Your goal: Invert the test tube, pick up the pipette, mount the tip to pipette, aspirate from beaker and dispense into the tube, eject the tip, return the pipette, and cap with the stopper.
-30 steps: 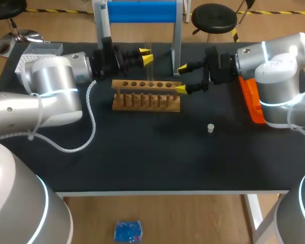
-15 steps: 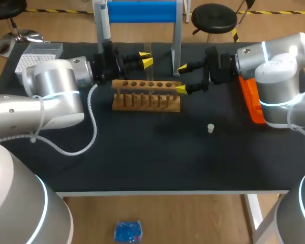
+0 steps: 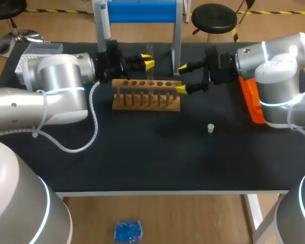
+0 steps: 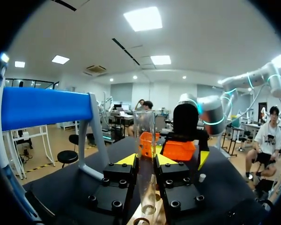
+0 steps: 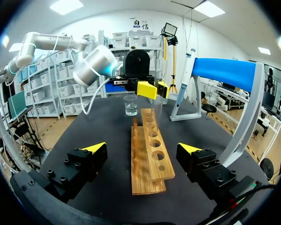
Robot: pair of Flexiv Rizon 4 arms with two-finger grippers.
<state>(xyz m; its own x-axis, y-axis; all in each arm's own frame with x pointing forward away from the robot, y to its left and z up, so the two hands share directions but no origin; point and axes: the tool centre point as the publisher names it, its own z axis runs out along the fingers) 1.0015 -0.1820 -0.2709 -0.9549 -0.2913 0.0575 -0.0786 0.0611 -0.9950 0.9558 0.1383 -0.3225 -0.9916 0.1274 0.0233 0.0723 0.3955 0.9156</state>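
The left claw (image 4: pixel 145 160) is clamped on the clear glass test tube (image 4: pixel 144 133), which stands upright with its open rim uppermost and its rounded end down through a hole in the peg-lined wooden rack (image 3: pixel 146 95) on the matte black table (image 3: pixel 157 152). The right claw (image 3: pixel 182 79) gapes wide and empty beside the rack. Inverting the tube looks nearly finished. Next comes seating the slick tube straight down, then letting go.

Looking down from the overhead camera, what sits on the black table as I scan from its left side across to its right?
White box → wooden test tube rack → small white stopper → orange object.
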